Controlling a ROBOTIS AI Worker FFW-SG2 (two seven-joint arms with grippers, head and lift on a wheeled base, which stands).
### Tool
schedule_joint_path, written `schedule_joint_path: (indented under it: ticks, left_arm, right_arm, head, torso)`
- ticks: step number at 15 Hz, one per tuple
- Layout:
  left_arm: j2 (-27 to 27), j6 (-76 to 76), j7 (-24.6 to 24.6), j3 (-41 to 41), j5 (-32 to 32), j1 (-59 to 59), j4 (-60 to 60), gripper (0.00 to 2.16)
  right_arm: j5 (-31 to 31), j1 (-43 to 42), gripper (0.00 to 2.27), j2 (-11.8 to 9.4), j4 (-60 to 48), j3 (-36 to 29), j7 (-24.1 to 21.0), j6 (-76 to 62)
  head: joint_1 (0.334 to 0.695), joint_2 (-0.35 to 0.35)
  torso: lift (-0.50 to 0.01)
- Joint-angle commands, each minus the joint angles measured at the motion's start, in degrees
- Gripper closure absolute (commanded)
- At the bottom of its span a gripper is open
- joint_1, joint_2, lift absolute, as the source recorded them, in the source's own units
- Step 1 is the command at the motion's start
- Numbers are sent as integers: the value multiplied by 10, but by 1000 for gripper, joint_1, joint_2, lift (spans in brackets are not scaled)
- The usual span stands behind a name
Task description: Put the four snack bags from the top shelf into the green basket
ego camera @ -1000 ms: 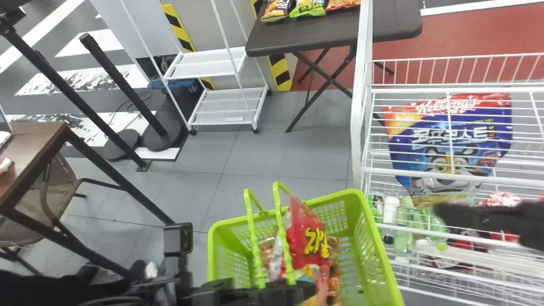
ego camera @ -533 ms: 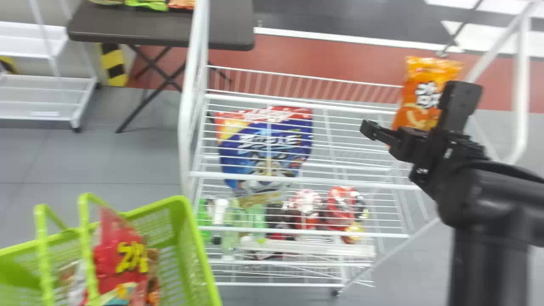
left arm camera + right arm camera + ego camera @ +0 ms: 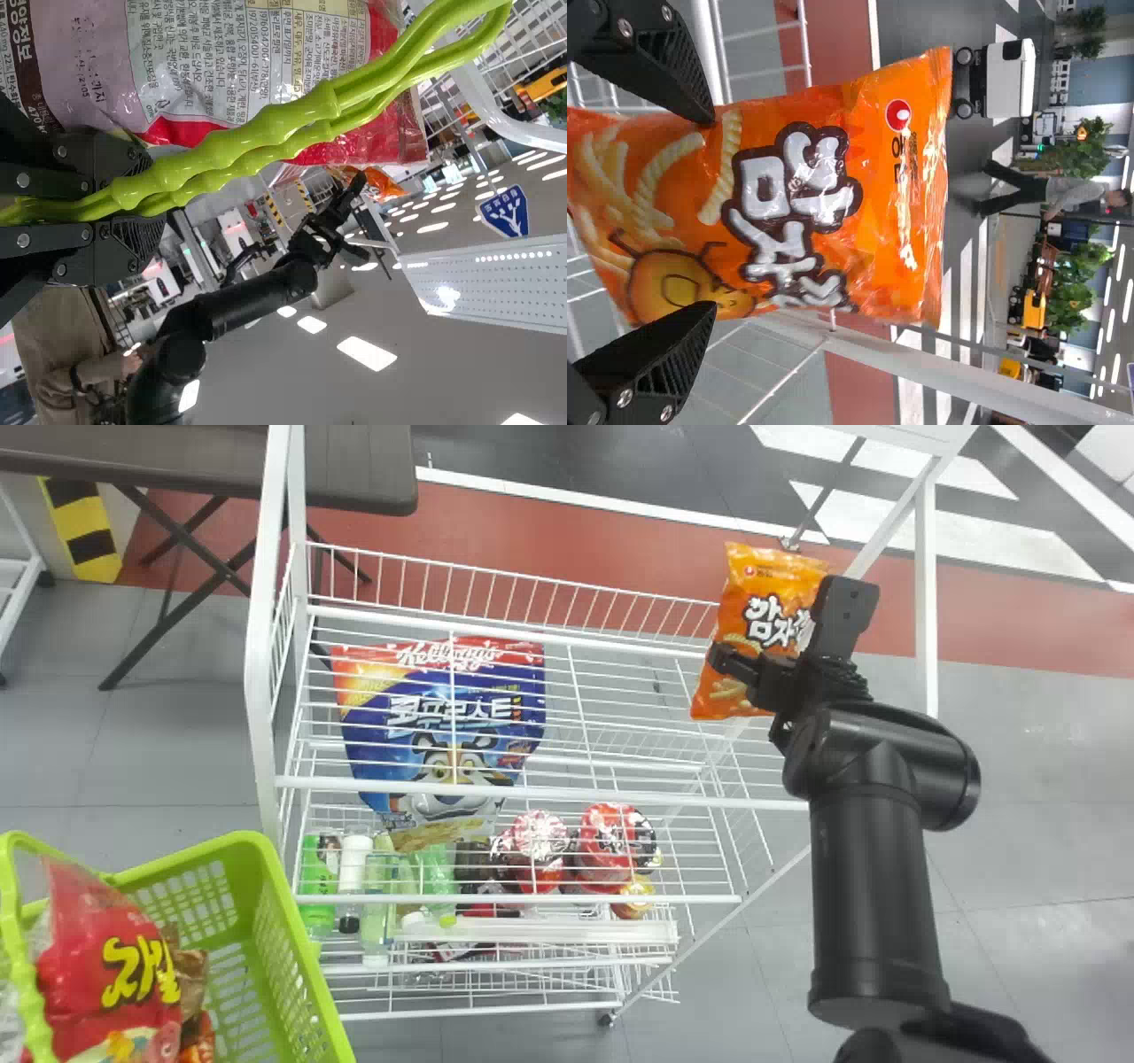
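Observation:
The orange snack bag [image 3: 762, 615] stands upright at the right end of the top shelf [image 3: 549, 793]. My right gripper [image 3: 784, 624] is at its near side. In the right wrist view my right gripper [image 3: 713, 212] is open, one finger towards each side edge of the orange bag [image 3: 877, 195]. The green basket [image 3: 306, 965] is at the lower left, with a red bag [image 3: 106, 965] and other packs in it. In the left wrist view my left gripper [image 3: 146, 210] is shut on the basket handles [image 3: 257, 137], beside the back of a red and pink bag [image 3: 204, 53].
A blue cereal bag [image 3: 443, 726] shows through the shelf wires left of the orange bag. Lower down are bottles [image 3: 354, 868] and red cups [image 3: 611, 846]. White posts [image 3: 266, 629] frame the rack, with a dark table [image 3: 354, 469] behind it.
The head view has swung right, bringing in the orange bag and right arm while the basket slid left in view. Over the last half second, the right gripper has stayed near the orange bag.

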Motion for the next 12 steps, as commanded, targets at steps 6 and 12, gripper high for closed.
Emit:
schedule_joint_path:
  ticks: [6, 12]
  left_arm:
    - [-2, 2, -6, -1, -5, -11, 12, 2145]
    - [-1, 4, -6, -4, -7, -16, 12, 2145]
  right_arm:
    - [-27, 9, 2263, -2, 8, -9, 6, -23]
    - [-98, 98, 2263, -2, -149, -7, 20, 35]
  head:
    - [695, -350]
    - [695, -350]
  torso:
    - [0]
    - [0]
